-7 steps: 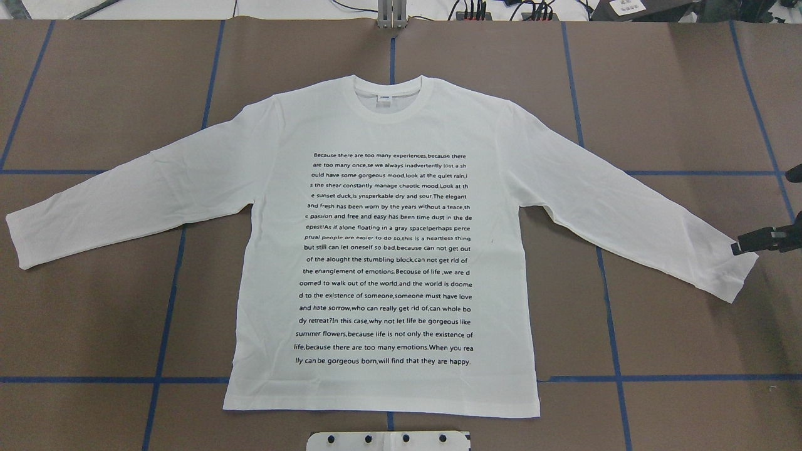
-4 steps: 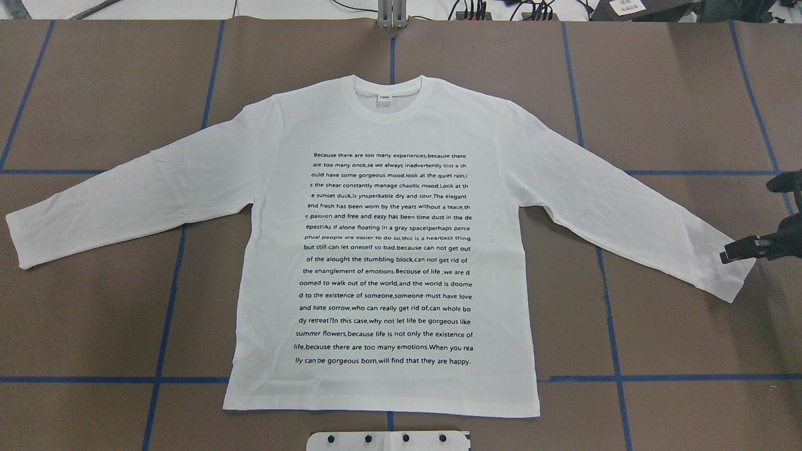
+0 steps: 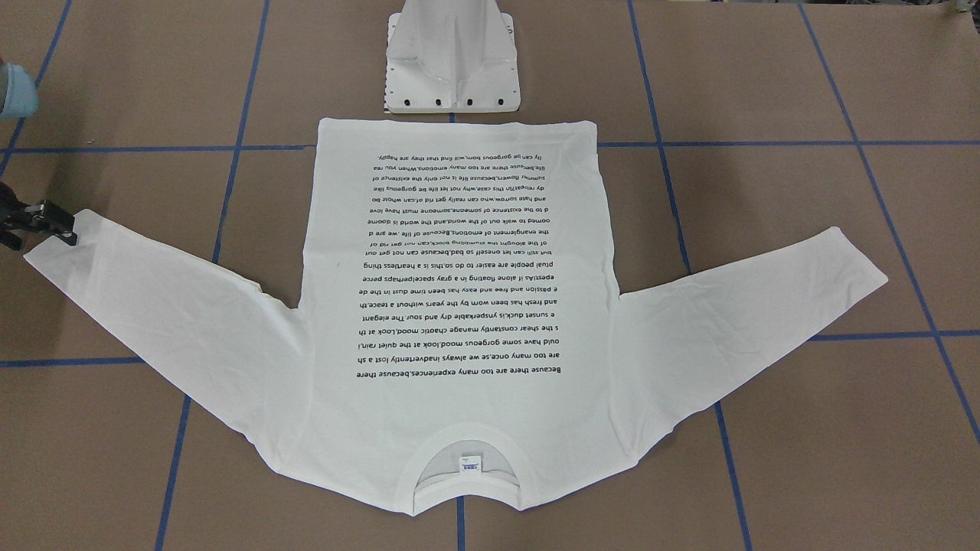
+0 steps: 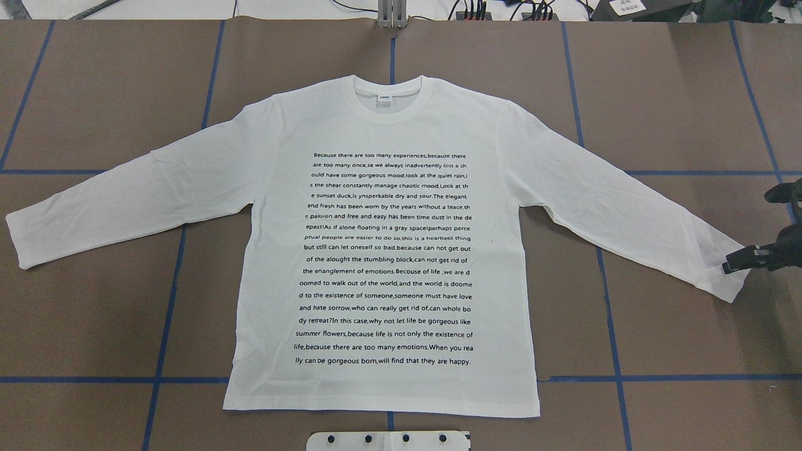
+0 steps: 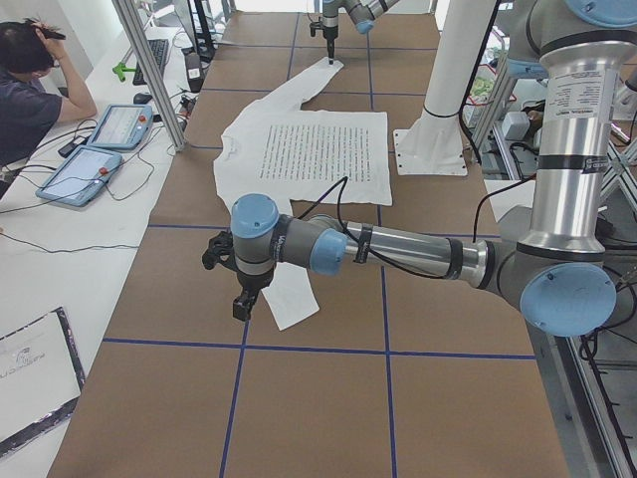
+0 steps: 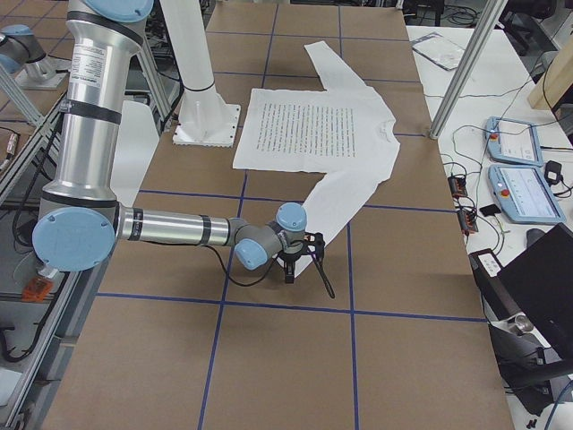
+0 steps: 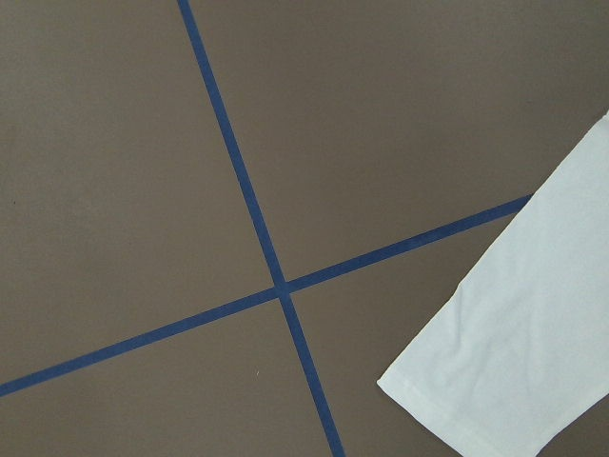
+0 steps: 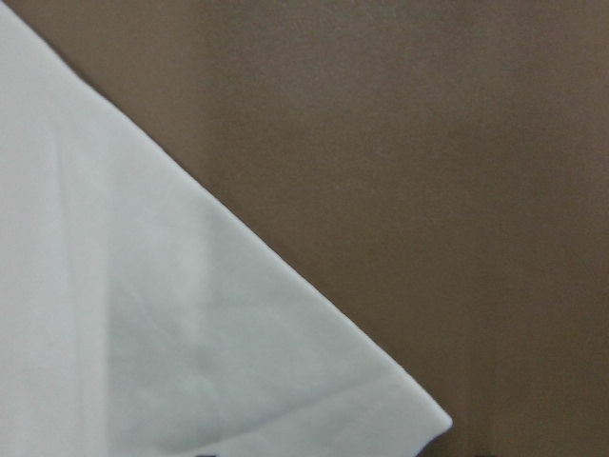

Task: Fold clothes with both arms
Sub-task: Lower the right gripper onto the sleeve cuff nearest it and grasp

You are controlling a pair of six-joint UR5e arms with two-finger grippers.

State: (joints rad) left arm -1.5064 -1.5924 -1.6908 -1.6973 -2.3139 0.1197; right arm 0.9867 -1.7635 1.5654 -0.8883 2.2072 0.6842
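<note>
The white long-sleeved T-shirt point(image 4: 382, 250) lies flat on the brown table with its text side up, both sleeves spread out and the collar point(image 4: 393, 97) at the far side. My right gripper point(image 4: 749, 232) hangs at the right sleeve's cuff point(image 4: 736, 282), open. One finger point(image 4: 736, 263) is over the cuff corner and the other is off the cloth. It also shows at the front view's left edge point(image 3: 38, 233). My left gripper point(image 5: 242, 299) shows only from the side, just beside the left cuff point(image 5: 289, 299). It is open.
The white pedestal base point(image 3: 452, 69) stands at the shirt's hem. Blue tape lines point(image 7: 276, 286) grid the table. A person point(image 5: 25, 90) sits at a side table with tablets point(image 5: 95, 149). Aluminium posts point(image 6: 466, 63) stand along that edge.
My right gripper has moved a little inward and toward the robot, so its finger now lies over the right cuff's corner. The shirt has not moved.
</note>
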